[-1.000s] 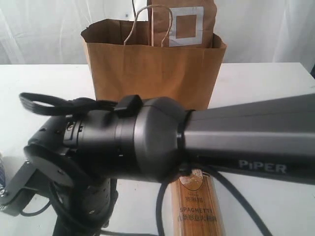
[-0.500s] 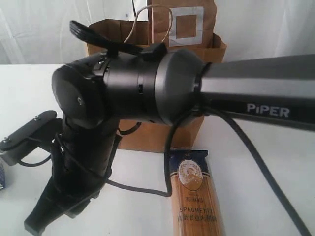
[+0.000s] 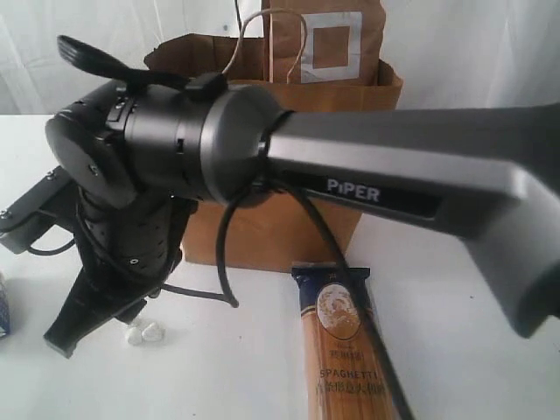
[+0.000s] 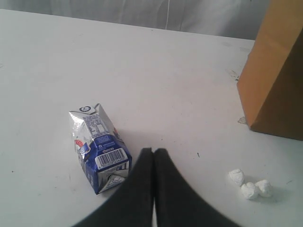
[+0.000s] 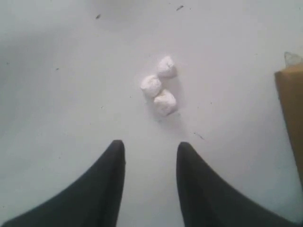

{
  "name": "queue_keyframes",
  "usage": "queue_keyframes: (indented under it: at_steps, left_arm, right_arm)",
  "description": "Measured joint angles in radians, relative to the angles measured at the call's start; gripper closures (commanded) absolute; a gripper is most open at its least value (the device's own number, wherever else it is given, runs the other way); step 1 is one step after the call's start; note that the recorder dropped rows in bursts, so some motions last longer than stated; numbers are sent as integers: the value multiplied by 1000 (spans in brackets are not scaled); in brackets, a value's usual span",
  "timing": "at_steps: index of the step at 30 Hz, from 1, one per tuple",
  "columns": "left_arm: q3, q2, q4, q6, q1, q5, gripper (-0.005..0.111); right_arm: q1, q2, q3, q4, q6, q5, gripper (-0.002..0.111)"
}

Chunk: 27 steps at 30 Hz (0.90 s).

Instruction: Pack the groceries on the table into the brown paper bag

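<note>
Currently left gripper (image 4: 153, 151) hovering pressed together beside small blue-white carton (image 4: 98, 151); right gripper (image 5: 149, 146) hanging spread, empty, near 3 white lumps (image 5: 158, 87).

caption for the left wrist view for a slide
Shut left gripper over the white table, blue-white carton beside it, paper bag nearby.

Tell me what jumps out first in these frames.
A dark robot arm fills the exterior view, crossing in front of the brown paper bag, which has a pouch sticking out of its top. A spaghetti packet lies on the table before the bag; a small carton and three white lumps lie on the table too.
</note>
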Motion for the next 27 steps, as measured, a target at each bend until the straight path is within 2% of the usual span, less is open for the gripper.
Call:
queue_keyframes:
  at_steps: [6, 15, 22, 27]
  left_arm:
    - [0, 0, 0, 0, 0, 0, 107]
    - [0, 0, 0, 0, 0, 0, 107]
    - [0, 0, 0, 0, 0, 0, 107]
    - [0, 0, 0, 0, 0, 0, 107]
  right_arm:
    - [-37, 68, -33, 67, 33, 9, 48]
    - [-47, 74, -42, 35, 107, -56, 48]
    - [-47, 133, -45, 95, 115, -124, 58]
    - [-47, 160, -45, 97, 117, -111, 58]
